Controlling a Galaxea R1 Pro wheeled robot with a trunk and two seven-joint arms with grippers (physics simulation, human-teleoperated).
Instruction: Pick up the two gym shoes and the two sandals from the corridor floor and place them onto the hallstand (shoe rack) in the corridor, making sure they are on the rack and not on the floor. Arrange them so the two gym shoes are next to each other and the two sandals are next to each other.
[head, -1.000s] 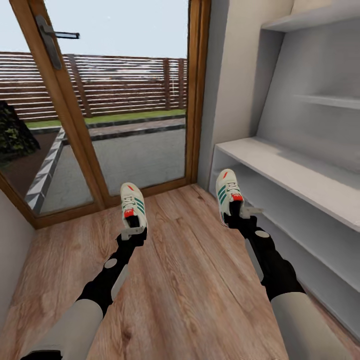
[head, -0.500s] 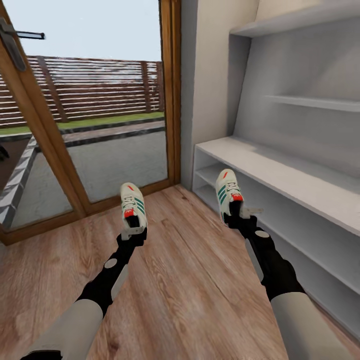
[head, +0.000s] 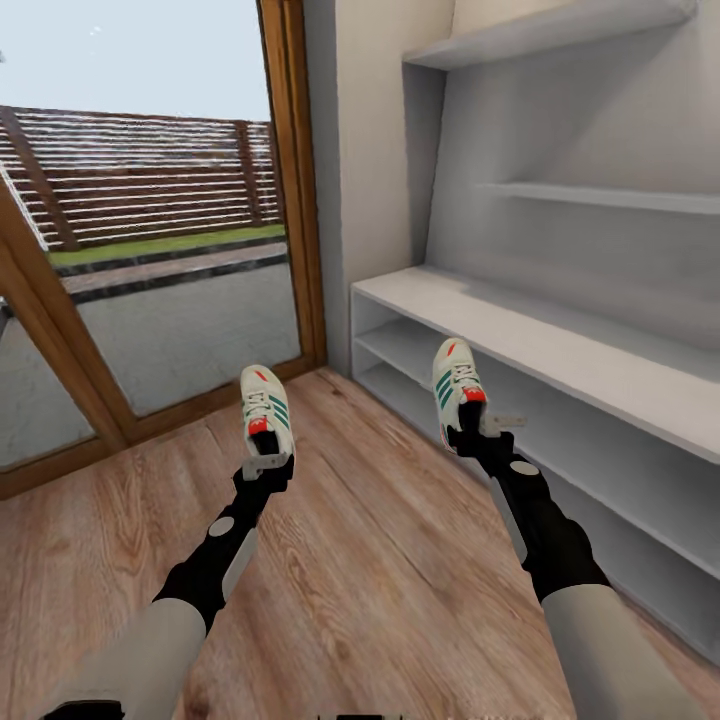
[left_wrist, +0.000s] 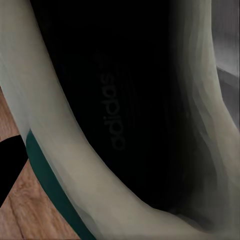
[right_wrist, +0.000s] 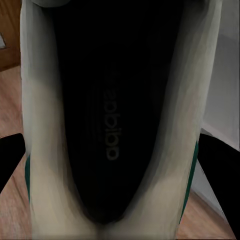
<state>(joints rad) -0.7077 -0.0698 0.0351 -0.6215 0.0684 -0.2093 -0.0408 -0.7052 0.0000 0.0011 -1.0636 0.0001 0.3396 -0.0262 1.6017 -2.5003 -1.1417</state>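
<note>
The whole head view has swung to the right over the last second: the glazed door (head: 150, 300) has slid toward the left edge and the rack (head: 560, 340) now takes up more of the right side. This is read as the camera turning toward the rack, not as any shift of the shoes, which sit at the same places in the picture.

On the left, the left gripper (head: 268, 466) is pinched on the heel of the left shoe (head: 268, 410), held clear above the floor (head: 380, 560); its fingers are closed on that heel. On the right, the right gripper (head: 480, 432) pinches the right shoe (head: 456, 388) likewise, near the rack's lower tiers. Both shoes are carried, neither is yet placed. The sandals are judged to remain for later.
</note>
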